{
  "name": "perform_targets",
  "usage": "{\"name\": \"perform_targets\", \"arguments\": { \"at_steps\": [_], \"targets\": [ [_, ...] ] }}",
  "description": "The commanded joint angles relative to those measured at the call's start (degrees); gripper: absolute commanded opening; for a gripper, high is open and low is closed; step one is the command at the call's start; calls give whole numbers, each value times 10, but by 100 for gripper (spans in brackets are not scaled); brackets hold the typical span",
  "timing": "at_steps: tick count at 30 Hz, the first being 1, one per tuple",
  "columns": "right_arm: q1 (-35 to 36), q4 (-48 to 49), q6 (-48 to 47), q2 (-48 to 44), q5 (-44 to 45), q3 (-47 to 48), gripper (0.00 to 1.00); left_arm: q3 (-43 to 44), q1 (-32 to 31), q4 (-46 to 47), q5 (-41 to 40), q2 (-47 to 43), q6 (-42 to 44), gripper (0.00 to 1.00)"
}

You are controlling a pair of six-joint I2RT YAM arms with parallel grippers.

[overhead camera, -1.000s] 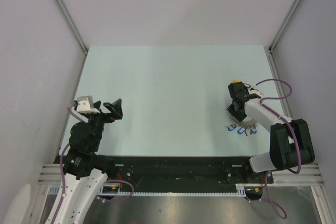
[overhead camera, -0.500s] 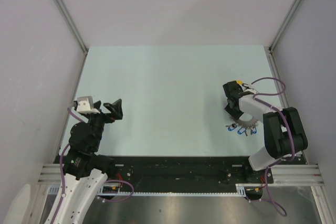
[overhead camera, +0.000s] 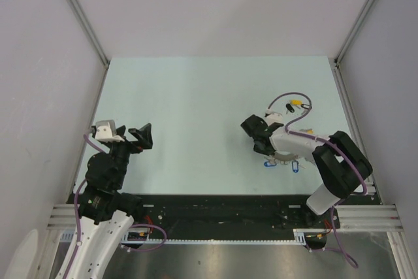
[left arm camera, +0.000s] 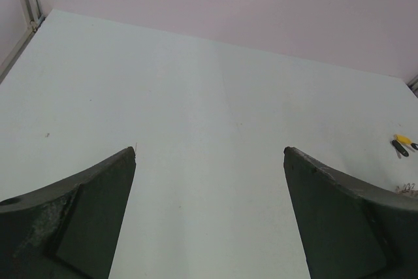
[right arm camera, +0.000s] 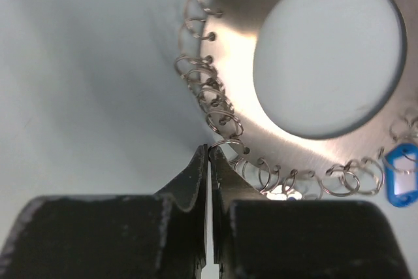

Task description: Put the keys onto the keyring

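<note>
The left gripper (overhead camera: 140,136) hangs at the left edge of the table (overhead camera: 196,96), its fingers wide apart with nothing between them. From there the keys (overhead camera: 292,105) lie well apart, right across the table to the right and a little farther back. In the left wrist view they show only as three small tags at the right margin.

To the right, the right gripper (right arm camera: 209,153) is down low with its fingertips pressed together. They are pinching one of the small wire loops on the near-left rim of the keyring (right arm camera: 235,44). The keyring lies flat on the right half of the table, near the front.

The keys lie beyond the keyring, on its far side and a touch right, apart from it. The yellow tag and the black tags sit just beside each other. The yellow one runs roughly left to right, while the black ones lie at a slant.

The right arm is much the nearer to the keys, but it is busy with the keyring. The left is free but would have to cross the table.
</note>
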Motion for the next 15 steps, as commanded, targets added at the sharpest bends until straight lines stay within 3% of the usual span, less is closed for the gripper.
{"name": "perform_targets", "arguments": {
  "at_steps": [1,3,7,12,15],
  "targets": [
    [99,57,-55,32,-90,15,0,2,-3,5,-5,-4,-16,100],
    [157,93,-117,48,-122,31,0,2,-3,5,-4,-4,-17,100],
    [239,69,-214,89,-144,107,0,3,-3,3,-6,-1,-18,100],
    [280,-10,-222,75,-137,115,0,3,-3,3,-5,2,-18,100],
    [280,-63,-197,58,-107,111,7,2,-3,4,-4,4,-18,100]
  ]
}}
